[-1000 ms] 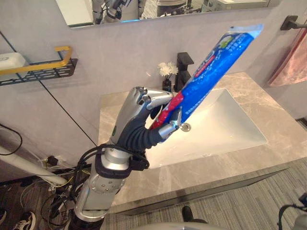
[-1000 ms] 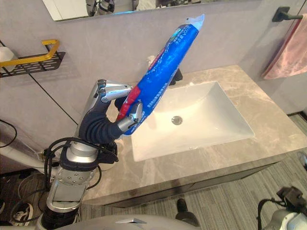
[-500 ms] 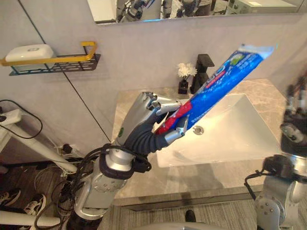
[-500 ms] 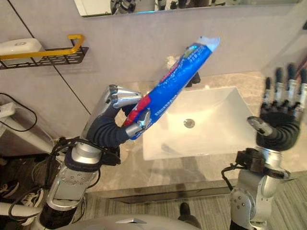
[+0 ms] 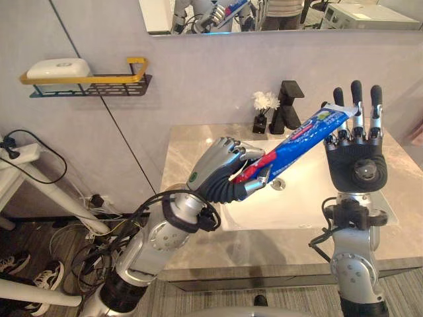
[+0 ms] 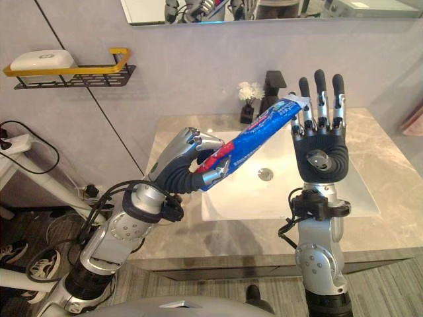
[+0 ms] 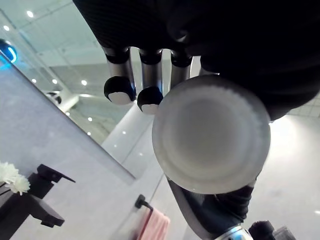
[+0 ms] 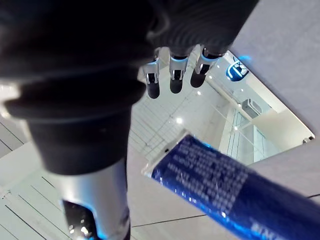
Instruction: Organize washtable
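A big blue toothpaste tube (image 5: 301,137) with a red band near its cap slants up over the sink. My left hand (image 5: 225,168) is shut round its cap end. In the left wrist view the round white cap (image 7: 210,132) faces the camera beside my fingers (image 7: 122,87). My right hand (image 6: 320,148) is raised upright and open, palm toward me, its fingers straight. The tube's flat white end (image 6: 294,101) lies against or just in front of those fingers; I cannot tell which. The right wrist view has that flat end (image 8: 210,185) below my straight fingers (image 8: 172,80).
A white sink basin (image 6: 357,188) sits in a marble counter (image 5: 185,142). A black faucet (image 5: 289,105) and a small vase of white flowers (image 5: 264,107) stand at the back. A wall shelf (image 5: 92,82) with a yellow rail carries white soap. A pink towel (image 6: 413,122) hangs at right.
The camera has shifted. My right hand has risen from the right edge to the tube's flat end. My left hand has lowered and tilted the tube flatter.
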